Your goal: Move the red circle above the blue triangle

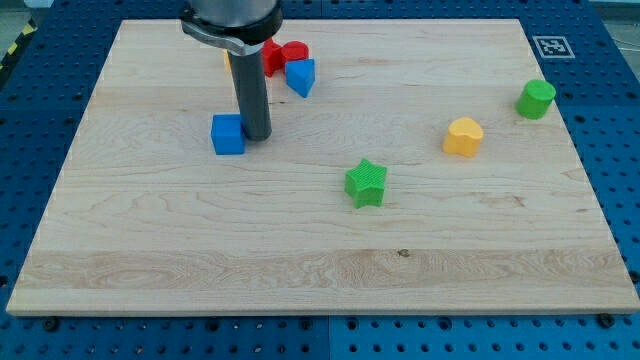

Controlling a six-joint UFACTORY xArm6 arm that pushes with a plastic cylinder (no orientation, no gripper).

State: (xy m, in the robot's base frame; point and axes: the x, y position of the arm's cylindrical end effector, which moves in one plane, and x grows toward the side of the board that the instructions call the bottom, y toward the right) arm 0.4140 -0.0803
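My tip rests on the wooden board, touching the right side of a blue cube. The blue triangle lies up and to the right of the tip, near the view's top. Two red blocks sit just above it. The rounded one, the red circle, touches the triangle's top edge. The other red block lies to its left, and the rod partly hides it. Its shape is unclear.
A sliver of a yellow block shows behind the rod's left side. A green star lies at the centre. A yellow heart and a green cylinder are at the view's right.
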